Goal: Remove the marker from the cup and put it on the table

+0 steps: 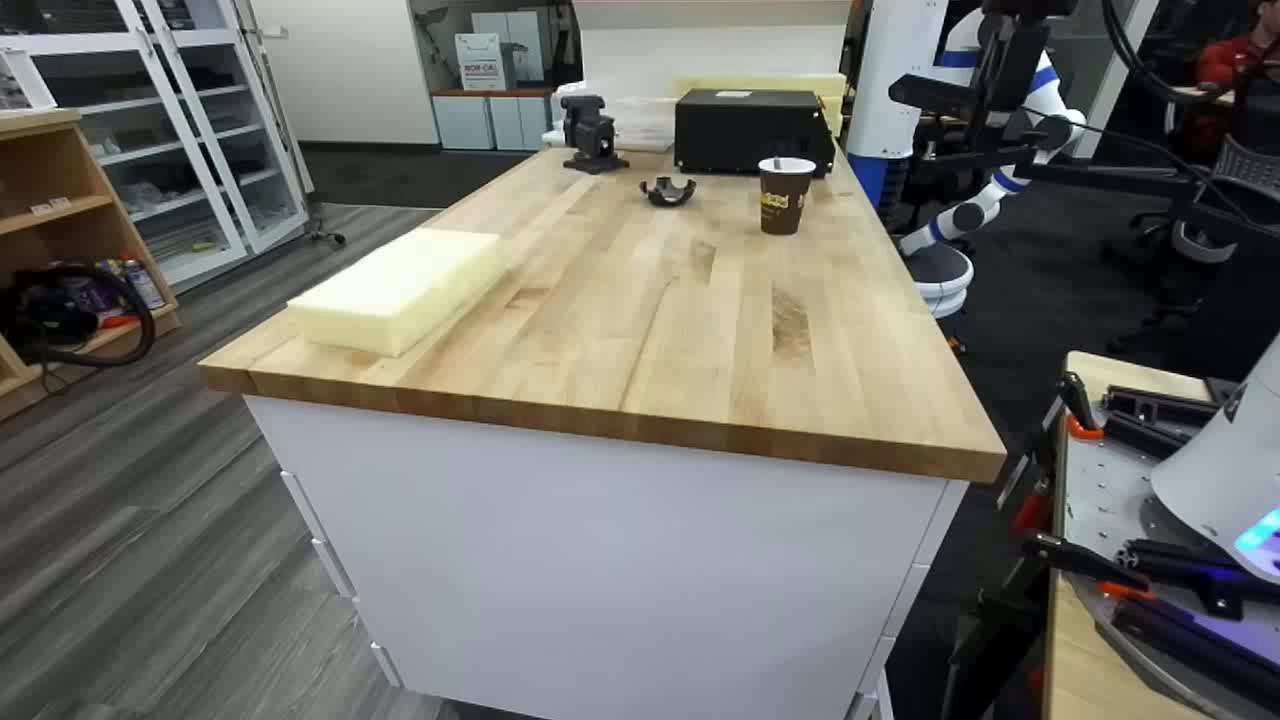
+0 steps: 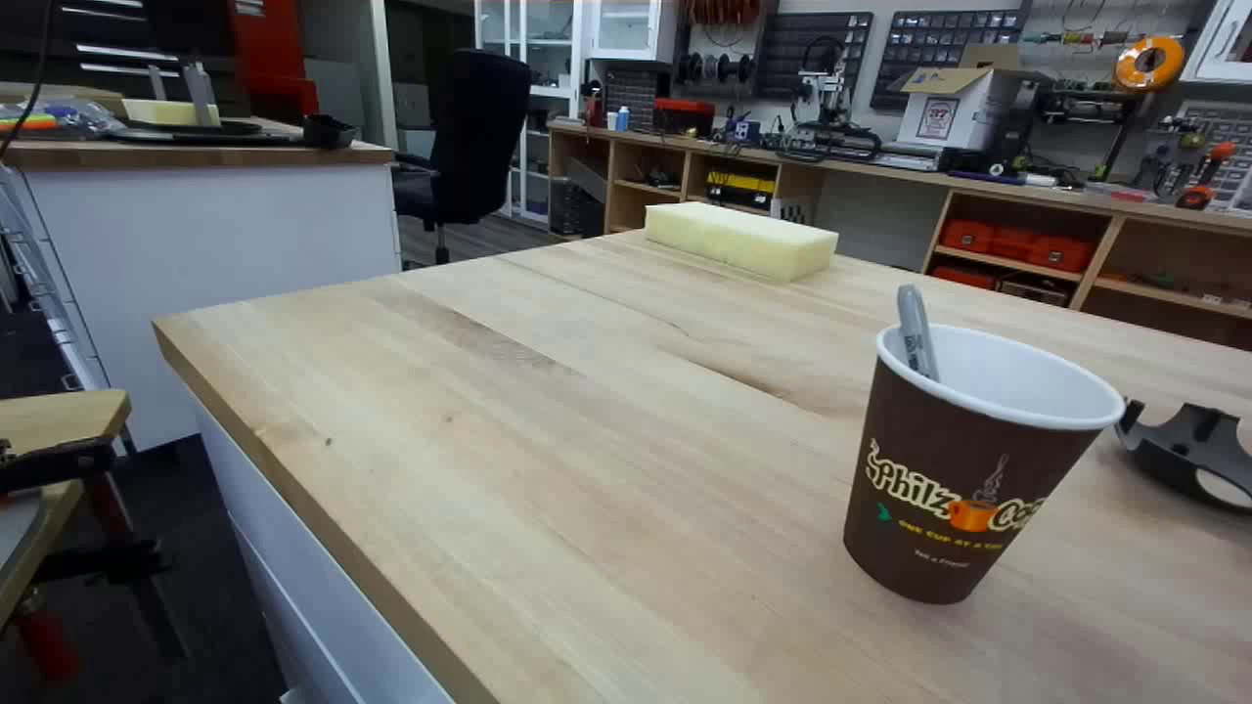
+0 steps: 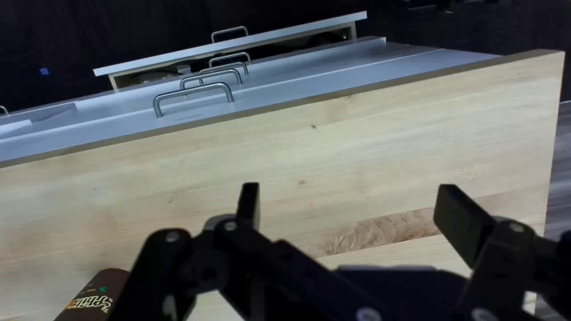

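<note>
"Grey marker (image 2: pixel 916 332), standing tilted inside the brown cup (image 2: pixel 963 469), its upper end showing above the rim. How will it handle?"

"Light and stiff, I'd judge, with a smooth barrel that could roll or slip if pinched off-centre. Nothing fragile about it."

"And the cup?"

"Looks like paper: light, easily dented, probably quick to tip if bumped. Leave it standing on the counter (image 2: pixel 548 469) and don't squeeze its wall."

"So where do we take hold?"

"That end above the rim. Close across the barrel, then draw it up along its own lean so it doesn't drag the cup."

"Is the hand (image 3: pixel 348 200) ready?"

"Its jaws stand wide apart, nothing between them. In the wrist view the cup shows only at the lower left, so I'd say a move across comes first."
</note>
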You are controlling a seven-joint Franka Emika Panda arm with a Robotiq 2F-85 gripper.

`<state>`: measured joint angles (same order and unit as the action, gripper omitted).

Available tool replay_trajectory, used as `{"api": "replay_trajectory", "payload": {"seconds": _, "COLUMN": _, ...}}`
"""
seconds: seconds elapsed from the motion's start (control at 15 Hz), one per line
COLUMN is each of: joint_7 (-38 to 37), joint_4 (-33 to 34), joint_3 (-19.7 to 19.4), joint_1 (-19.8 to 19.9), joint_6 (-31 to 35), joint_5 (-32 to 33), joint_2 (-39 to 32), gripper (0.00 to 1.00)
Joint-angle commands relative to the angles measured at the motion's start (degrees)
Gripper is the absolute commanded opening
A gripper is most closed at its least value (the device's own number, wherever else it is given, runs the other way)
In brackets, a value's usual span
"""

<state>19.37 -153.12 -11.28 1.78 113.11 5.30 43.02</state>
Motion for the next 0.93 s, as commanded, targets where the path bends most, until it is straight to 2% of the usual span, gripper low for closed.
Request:
{"api": "replay_trajectory", "payload": {"seconds": 0.0, "joint_7": 0.1, "joint_4": 0.1, "joint_3": 0.2, "joint_1": 0.2, "joint_6": -0.1, "joint_5": -0.2, "joint_2": 0.0, "gripper": 1.00}}
{"api": "replay_trajectory", "payload": {"seconds": 0.6, "joint_7": 0.1, "joint_4": 0.1, "joint_3": 0.2, "joint_1": 0.2, "joint_6": -0.1, "joint_5": -0.2, "joint_2": 0.0, "gripper": 1.00}}
{"api": "replay_trajectory", "payload": {"seconds": 0.67, "joint_7": 1.7, "joint_4": 0.7, "joint_3": 0.2, "joint_1": 0.3, "joint_6": -1.6, "joint_5": 1.2, "joint_2": 0.1, "gripper": 1.00}}
{"api": "replay_trajectory", "payload": {"seconds": 0.87, "joint_7": 5.5, "joint_4": 4.4, "joint_3": 0.0, "joint_1": 1.8, "joint_6": -11.7, "joint_5": 6.8, "joint_2": -0.4, "gripper": 1.00}}
